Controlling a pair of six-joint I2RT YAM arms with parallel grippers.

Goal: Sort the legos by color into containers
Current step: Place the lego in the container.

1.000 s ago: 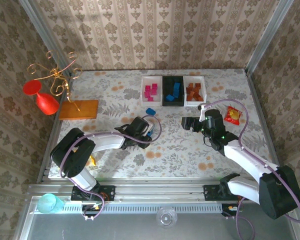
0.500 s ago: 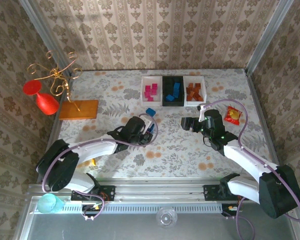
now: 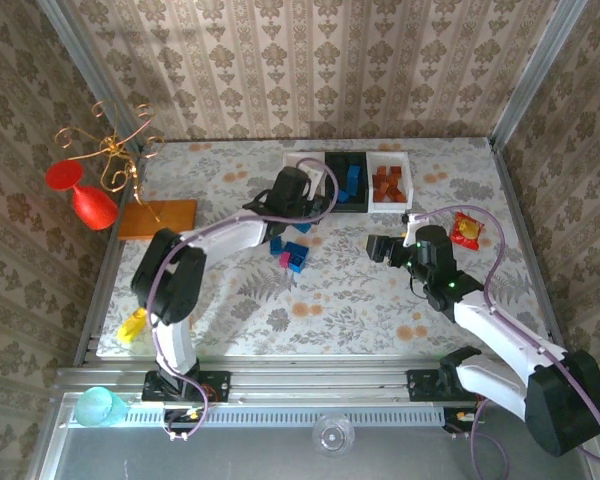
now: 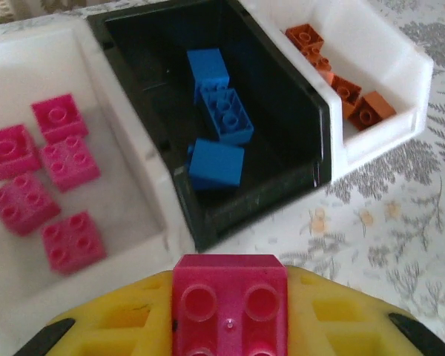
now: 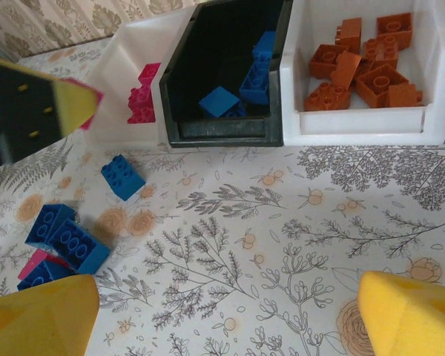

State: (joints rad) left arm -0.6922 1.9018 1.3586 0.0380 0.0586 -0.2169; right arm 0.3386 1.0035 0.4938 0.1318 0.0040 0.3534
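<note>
We see the left tool (image 4: 230, 343) clamped on a pink lego (image 4: 230, 293) just before the near wall of the left white container (image 4: 122, 141), where five pink legos (image 4: 59, 159) lie. The black container (image 4: 320, 148) holds blue legos (image 4: 226, 115), and the right white container (image 4: 404, 70) holds orange-brown legos (image 4: 348, 93). The right tool (image 5: 222, 315) stands wide, holding nothing, above the table (image 5: 297, 245). Loose blue legos (image 5: 122, 176) lie on the table near the containers.

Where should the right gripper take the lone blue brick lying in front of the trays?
Blue brick: probably pinch two opposite side walls, coming straight down from above. It lies flat, studs up, turned diagonally, with bare table all round it.
</note>
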